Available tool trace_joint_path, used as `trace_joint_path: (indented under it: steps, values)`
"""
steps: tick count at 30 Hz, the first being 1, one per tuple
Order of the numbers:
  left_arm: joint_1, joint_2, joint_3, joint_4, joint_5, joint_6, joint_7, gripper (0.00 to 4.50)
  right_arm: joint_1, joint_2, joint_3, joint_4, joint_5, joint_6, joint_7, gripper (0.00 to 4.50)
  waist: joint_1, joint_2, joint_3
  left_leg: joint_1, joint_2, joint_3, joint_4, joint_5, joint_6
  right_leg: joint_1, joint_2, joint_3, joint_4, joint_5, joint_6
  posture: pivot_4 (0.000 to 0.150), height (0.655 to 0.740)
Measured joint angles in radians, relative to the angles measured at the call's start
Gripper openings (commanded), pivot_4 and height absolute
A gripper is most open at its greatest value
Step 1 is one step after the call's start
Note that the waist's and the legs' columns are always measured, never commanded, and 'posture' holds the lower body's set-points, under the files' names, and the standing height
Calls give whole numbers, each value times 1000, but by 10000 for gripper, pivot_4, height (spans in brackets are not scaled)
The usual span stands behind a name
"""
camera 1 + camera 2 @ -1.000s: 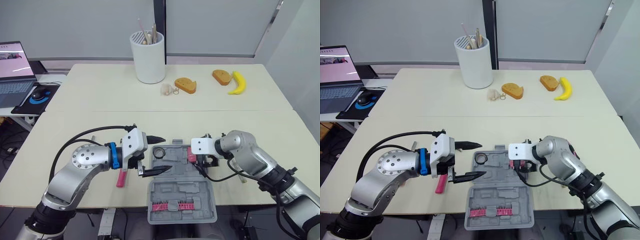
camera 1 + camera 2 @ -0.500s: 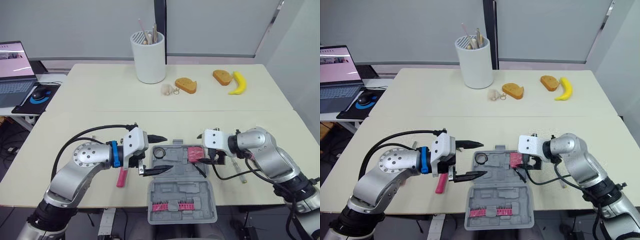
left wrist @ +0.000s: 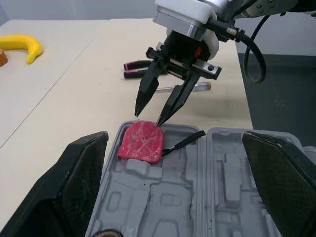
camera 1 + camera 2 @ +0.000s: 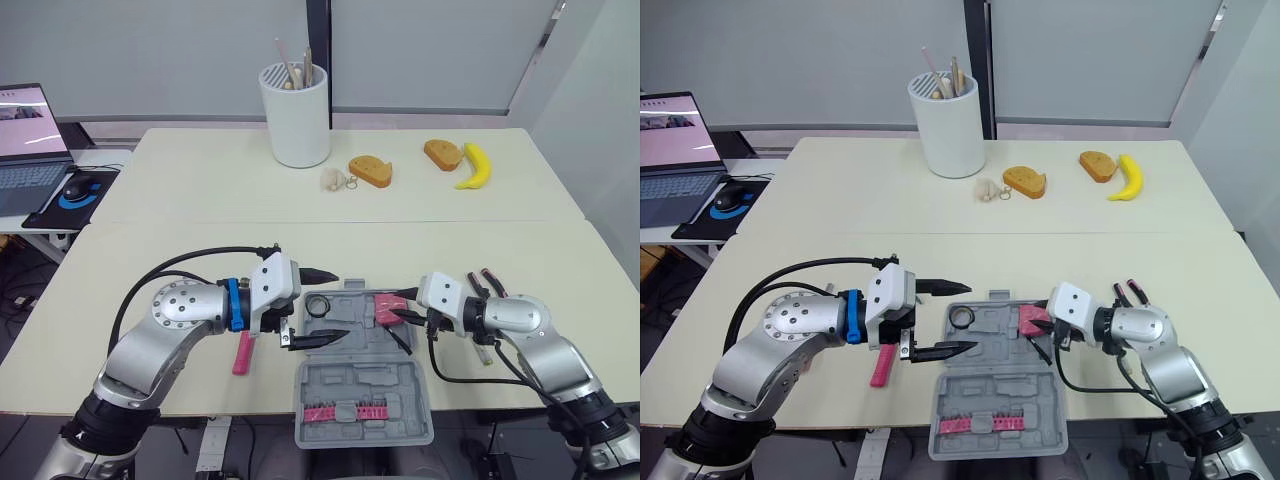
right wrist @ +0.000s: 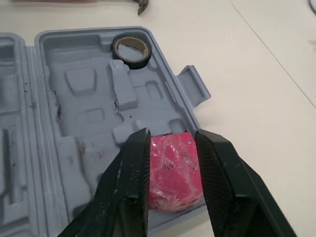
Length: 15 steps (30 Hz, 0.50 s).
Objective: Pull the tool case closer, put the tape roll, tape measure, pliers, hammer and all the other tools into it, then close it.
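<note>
Hovering my right hand (image 3: 148, 117), fingers closing, right at the tape measure (image 3: 142, 140) that's sitting in the tool case (image 4: 360, 375). I'm figuring on gripping it to settle it in the case. Left hand (image 4: 335, 304) is hanging open too, by the tape roll (image 5: 131, 47).

Lower left, the left arm (image 4: 170, 325) is a silver shell with a screw-ringed disc (image 4: 178, 310), blue wrist band (image 4: 233, 304) and black cable (image 4: 200, 253). The silver right arm (image 4: 545, 350) sits lower right. White blocks (image 4: 275, 285) back the black-fingered left tool (image 4: 338, 305) and right tool (image 3: 148, 118).
</note>
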<state>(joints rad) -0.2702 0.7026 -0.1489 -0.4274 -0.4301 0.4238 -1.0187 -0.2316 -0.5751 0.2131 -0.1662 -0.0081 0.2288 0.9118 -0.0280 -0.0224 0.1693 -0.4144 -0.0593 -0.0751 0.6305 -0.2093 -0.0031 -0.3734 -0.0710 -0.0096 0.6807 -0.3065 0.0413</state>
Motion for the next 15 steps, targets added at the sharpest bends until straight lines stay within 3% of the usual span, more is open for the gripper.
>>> trace_joint_path:
  steps: [15]
  values:
    - [-21,-9,-7,9,11,1,2,45000,4,120,-9,325,31,-134,-80,14950,0,-1,-1,5,0,1,0,0,0,5,0,1,-1,0,0,1500,7400]
